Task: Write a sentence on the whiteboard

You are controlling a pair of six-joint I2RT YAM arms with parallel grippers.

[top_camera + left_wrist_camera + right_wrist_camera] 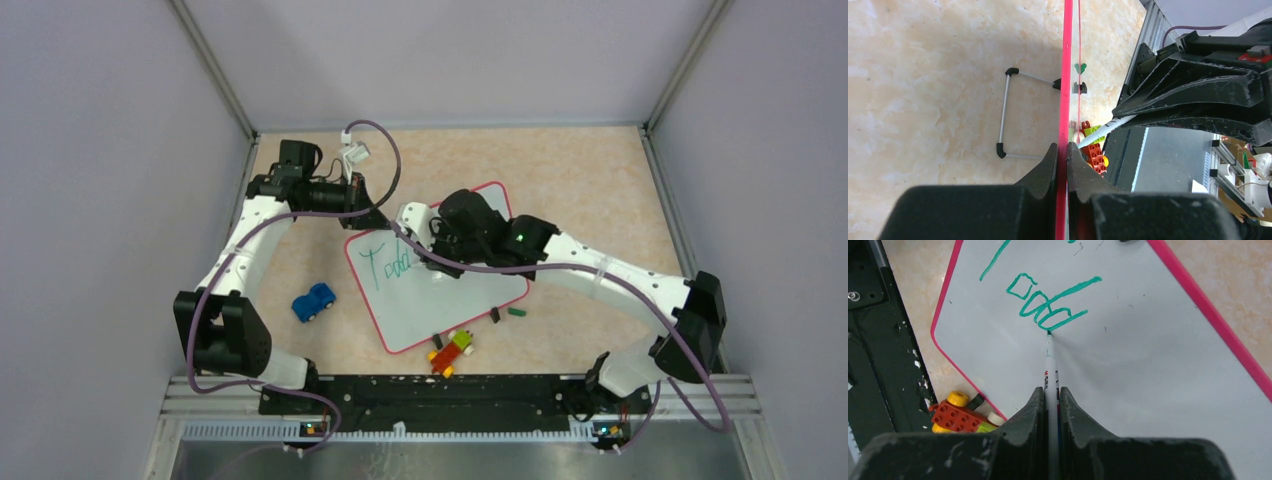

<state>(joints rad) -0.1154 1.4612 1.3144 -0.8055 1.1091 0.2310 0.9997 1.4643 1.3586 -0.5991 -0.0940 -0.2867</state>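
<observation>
The right end effector clamps a marker, its tip touching the sentence on the whiteboard; overhead, the arm hides this. The left end effector pinches the whiteboard's rim. Toy bricks lie beside it on the surface.

the whiteboard is white with a pink-red rim, and its lettering is teal-green. the marker is white with a green tip. the bench is marbled beige. the toy car is blue, and the brick toy is red, yellow and lime. the left claw and right claw are black.
</observation>
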